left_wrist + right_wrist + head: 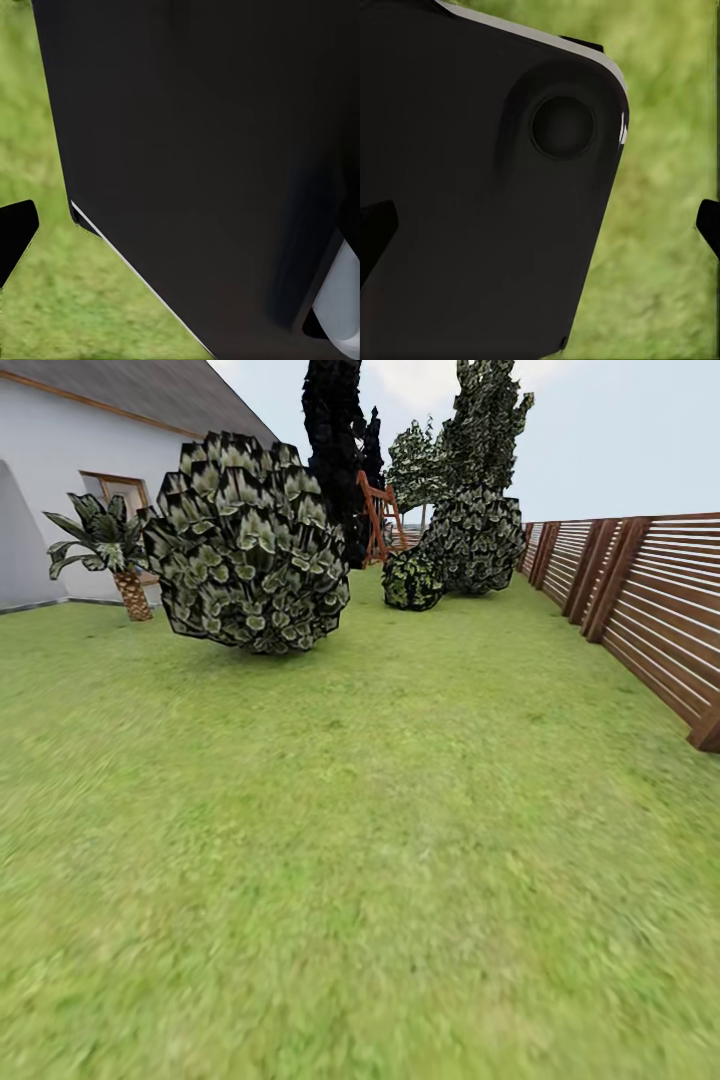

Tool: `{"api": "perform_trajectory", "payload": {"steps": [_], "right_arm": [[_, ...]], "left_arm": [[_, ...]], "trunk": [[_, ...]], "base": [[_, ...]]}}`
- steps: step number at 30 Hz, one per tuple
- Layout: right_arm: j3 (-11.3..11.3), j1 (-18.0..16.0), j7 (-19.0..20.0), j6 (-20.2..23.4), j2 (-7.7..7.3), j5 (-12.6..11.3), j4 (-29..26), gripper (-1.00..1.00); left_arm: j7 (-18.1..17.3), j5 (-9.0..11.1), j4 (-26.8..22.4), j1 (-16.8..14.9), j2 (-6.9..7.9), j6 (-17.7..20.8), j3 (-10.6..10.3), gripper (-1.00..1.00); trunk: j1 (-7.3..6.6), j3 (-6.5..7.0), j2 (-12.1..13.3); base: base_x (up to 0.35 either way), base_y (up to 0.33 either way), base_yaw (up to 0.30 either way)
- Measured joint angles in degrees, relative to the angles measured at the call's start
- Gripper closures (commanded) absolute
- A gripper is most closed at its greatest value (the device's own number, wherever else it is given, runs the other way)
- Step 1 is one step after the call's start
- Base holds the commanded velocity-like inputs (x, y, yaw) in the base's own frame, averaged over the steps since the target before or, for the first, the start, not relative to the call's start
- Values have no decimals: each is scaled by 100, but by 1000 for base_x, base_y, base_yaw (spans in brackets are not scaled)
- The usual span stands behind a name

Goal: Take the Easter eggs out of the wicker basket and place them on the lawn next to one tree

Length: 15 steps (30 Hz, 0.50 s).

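Wide green lawn [380,840] ahead, spiky bushes [250,545] and a wooden fence [640,610] beyond. Dark robot body [210,150] blocks both wrist cameras; jaw opening cannot be told. Basket and eggs unseen: scan slowly while driving.

Sunny garden: white house [70,480] with window, round leafy bushes [250,550], slatted wooden fence [650,610], pale sky [620,430].

Dark robot body [210,150] blocks most of both wrist views; fence [650,610] cut off at edge.
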Motion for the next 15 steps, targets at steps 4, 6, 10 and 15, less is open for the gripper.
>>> {"api": "perform_trajectory", "payload": {"steps": [4, 6, 10, 15], "right_arm": [[0, 0, 0, 0, 0, 1, 0, -100], [0, 0, 0, 0, 0, 2, 0, -100], [0, 0, 0, 0, 0, 1, 0, -100], [0, 0, 0, 0, 0, 2, 0, -100]], "left_arm": [[0, 0, 1, 0, 0, 0, 0, -100], [0, 0, 0, 0, 0, 0, 0, -100], [0, 0, 2, 0, 0, 0, 0, -100], [0, 0, 3, 0, 0, 0, 0, -100]], "trunk": [[0, 0, 0], [0, 0, 0], [0, 0, 0], [0, 0, 0]], "base": [[341, 0, 0], [341, 0, 0], [341, 0, 0], [341, 0, 0]]}}
